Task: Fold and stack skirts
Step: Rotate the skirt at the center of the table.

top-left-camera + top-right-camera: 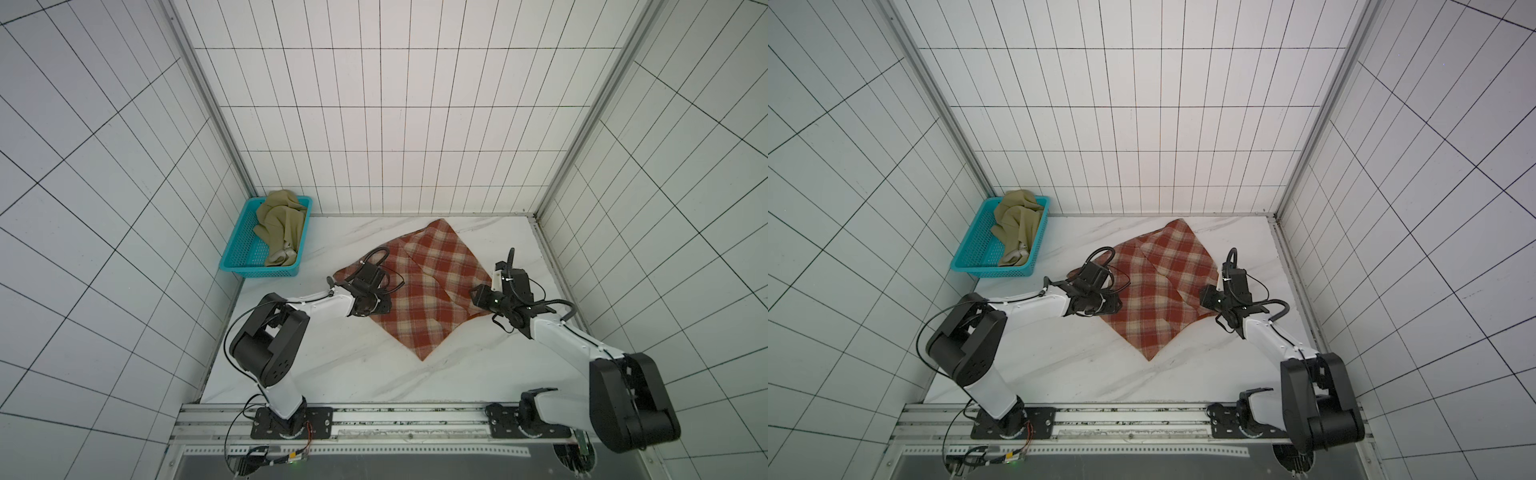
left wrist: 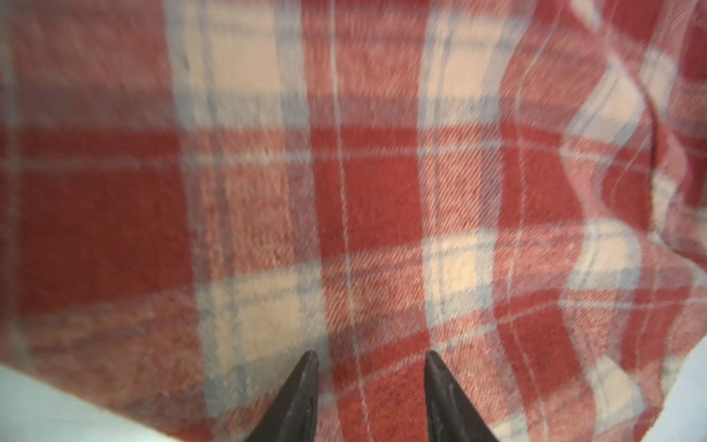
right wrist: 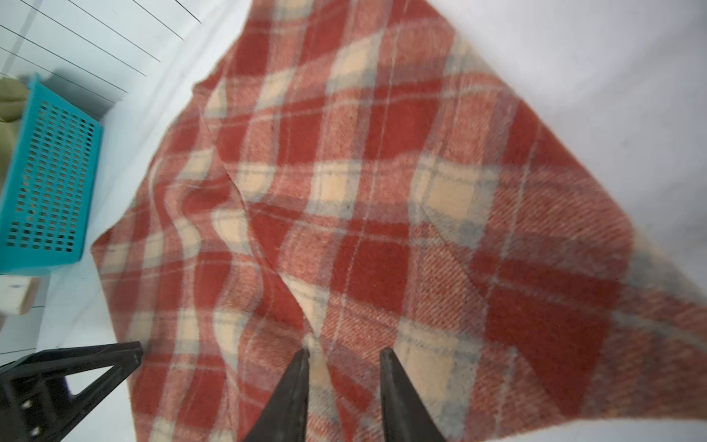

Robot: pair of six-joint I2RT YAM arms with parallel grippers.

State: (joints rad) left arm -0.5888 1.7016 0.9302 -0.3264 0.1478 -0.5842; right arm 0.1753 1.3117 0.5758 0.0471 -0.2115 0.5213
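Skirt of red-rust and cream plaid cloth (image 1: 419, 299) spread on white marble-look tabletop (image 1: 332, 374), left arm bent low over its left corner, left gripper (image 2: 371, 354) jaws parted above the weave, right arm angled over its right corner, right gripper (image 3: 344, 352) jaws apart, gripping nothing, plain olive-khaki skirt (image 1: 278, 226) crumpled in teal perforated plastic basket (image 1: 259, 272) at far left.

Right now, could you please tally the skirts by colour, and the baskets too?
Red and cream plaid skirt: 1
Olive skirt: 1, lying in the basket
Teal basket: 1
Total: 3
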